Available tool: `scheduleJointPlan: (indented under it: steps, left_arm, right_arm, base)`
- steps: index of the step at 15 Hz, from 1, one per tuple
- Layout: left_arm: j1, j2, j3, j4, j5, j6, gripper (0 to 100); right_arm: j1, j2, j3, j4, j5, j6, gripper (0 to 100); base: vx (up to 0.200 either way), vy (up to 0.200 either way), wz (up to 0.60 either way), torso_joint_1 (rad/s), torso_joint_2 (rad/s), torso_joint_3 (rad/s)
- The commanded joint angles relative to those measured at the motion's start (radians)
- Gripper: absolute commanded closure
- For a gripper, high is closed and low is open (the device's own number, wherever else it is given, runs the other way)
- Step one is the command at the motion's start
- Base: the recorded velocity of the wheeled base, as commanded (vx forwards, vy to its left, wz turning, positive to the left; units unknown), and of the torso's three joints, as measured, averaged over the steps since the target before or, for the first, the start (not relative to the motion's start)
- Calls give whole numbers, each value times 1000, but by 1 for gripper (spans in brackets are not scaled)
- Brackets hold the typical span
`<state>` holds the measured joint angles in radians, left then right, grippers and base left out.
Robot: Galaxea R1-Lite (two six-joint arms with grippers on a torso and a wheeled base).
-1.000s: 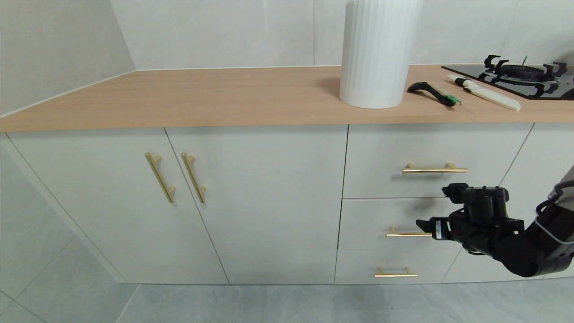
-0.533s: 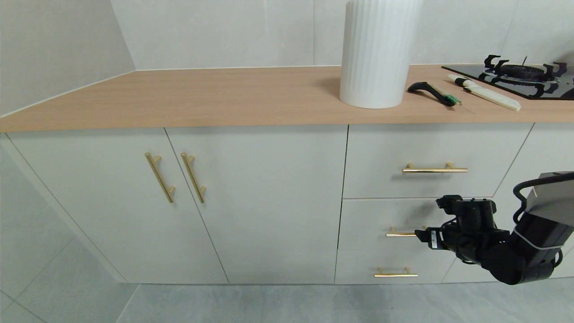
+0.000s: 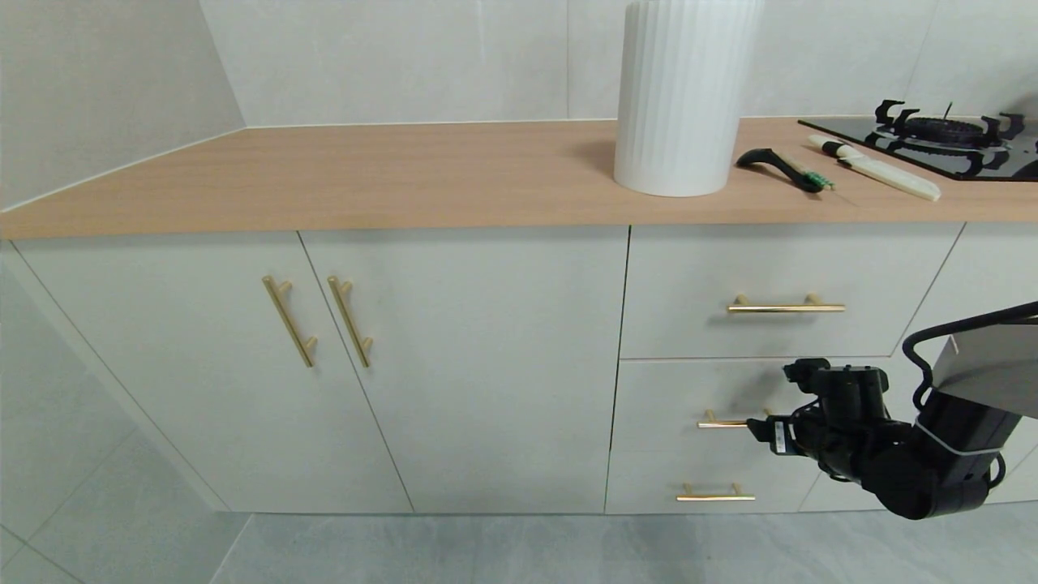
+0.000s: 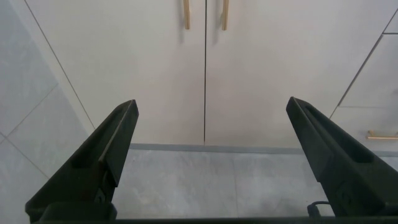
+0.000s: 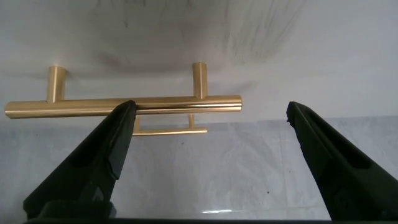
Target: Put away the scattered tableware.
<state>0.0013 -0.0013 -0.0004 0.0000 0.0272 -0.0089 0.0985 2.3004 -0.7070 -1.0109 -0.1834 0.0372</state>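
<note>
The right claw (image 3: 766,426), spread wide, hovers at the middle drawer's handle (image 3: 722,422), lined up near one end of the bar. The left claw (image 4: 210,106), also spread, faces cupboard doors (image 4: 149,68). A knife (image 3: 880,169) and a black-handled tool (image 3: 782,168) lie on the surface (image 3: 365,170). If gripped so near its end, the handle may slip free.

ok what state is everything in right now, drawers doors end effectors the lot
top drawer, shut
middle drawer, shut
bottom drawer, shut
left cupboard door, shut
right cupboard door, shut
right end effector, open at the middle drawer's handle
left end effector, open, empty
white ribbed canister, upright
peeler, lying flat
white knife, lying flat
</note>
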Motion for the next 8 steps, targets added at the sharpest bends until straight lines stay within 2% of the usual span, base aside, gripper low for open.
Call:
scheduleJointPlan:
  steps: [1, 8]
  left_arm:
    - [0, 1, 0, 0, 0, 0, 0]
    - [0, 1, 0, 0, 0, 0, 0]
  right_arm:
    - [0, 4, 0, 1, -1, 0, 0]
    - [0, 33, -14, -11, -19, 0, 0]
  base:
    - [0, 0, 0, 0, 0, 0]
    - [0, 0, 0, 0, 0, 0]
